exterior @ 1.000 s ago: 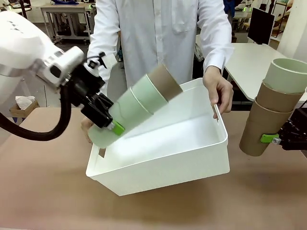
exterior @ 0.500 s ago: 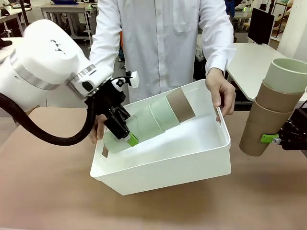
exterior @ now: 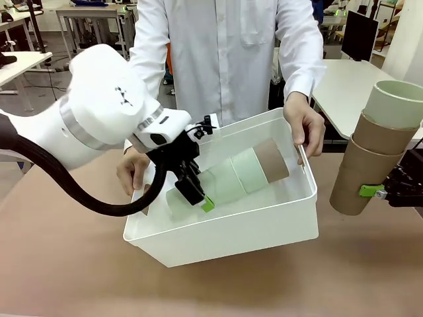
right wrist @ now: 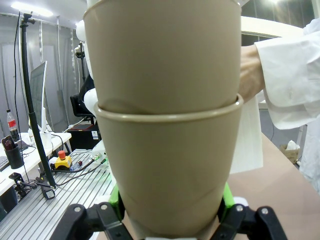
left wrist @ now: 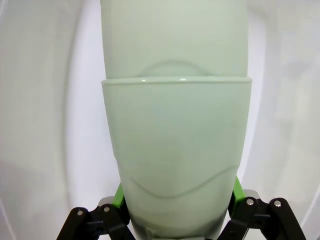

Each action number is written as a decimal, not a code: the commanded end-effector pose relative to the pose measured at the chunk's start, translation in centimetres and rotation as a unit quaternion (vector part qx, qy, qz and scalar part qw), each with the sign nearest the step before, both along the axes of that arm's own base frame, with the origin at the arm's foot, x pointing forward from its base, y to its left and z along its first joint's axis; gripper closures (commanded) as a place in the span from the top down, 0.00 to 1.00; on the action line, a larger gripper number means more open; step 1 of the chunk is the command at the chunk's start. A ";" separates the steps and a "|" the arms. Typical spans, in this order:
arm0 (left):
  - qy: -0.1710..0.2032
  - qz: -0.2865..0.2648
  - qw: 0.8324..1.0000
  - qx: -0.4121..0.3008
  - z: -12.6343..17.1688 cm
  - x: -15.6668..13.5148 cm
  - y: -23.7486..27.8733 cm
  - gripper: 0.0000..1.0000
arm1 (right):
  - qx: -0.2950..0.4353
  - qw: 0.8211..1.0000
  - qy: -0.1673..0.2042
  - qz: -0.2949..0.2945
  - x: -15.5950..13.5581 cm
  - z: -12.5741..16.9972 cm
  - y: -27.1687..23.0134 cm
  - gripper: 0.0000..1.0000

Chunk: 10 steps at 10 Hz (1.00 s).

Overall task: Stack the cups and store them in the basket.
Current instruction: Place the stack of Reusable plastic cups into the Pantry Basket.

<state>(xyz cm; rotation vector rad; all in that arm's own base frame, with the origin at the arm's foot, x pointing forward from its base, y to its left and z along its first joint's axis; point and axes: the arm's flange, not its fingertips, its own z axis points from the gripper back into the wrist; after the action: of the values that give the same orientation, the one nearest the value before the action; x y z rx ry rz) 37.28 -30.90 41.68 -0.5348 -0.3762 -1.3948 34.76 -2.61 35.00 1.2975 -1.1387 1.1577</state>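
Note:
My left gripper (exterior: pixel 193 193) is shut on a stack of cups (exterior: pixel 228 178) lying on its side low inside the white basket (exterior: pixel 231 231): two mint green cups with a tan one at the far end. In the left wrist view the mint stack (left wrist: pixel 175 125) rises between my green pads (left wrist: pixel 120 197) against the basket's white wall. My right gripper (exterior: pixel 390 190) holds a second stack (exterior: pixel 373 148) upright above the table at the right edge, two tan cups with a mint one on top. In the right wrist view, that tan stack (right wrist: pixel 167 125) sits in the right gripper (right wrist: pixel 170 220).
A person in a white coat stands at the far side with one hand (exterior: pixel 305 129) on the basket's right rim and the other hand (exterior: pixel 132 170) at its left end. Brown tabletop (exterior: pixel 66 271) lies open in front of the basket.
My left arm has swung right and down, lowering its cup stack from above the basket's left rim to lie inside the basket. The right arm and its stack have stayed still.

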 end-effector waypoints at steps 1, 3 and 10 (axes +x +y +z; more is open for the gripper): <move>-0.005 0.019 1.000 0.022 -0.7 0.3 -1.0 0.85 | 0.001 1.000 -0.005 -0.001 0.0 0.4 0.0 0.85; -0.009 0.024 0.999 0.019 -1.6 0.5 -1.4 0.85 | 0.001 1.000 -0.005 -0.001 0.0 0.4 0.0 0.85; -0.013 -0.013 1.000 0.004 -2.1 0.2 -1.6 1.00 | 0.001 1.000 -0.005 -0.001 0.0 0.4 0.0 0.85</move>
<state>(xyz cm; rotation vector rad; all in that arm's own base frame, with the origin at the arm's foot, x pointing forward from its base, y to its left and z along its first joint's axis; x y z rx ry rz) 37.47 -32.71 39.03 -0.4962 -0.3712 -1.3991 34.76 -2.61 35.00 1.2974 -1.1387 1.1577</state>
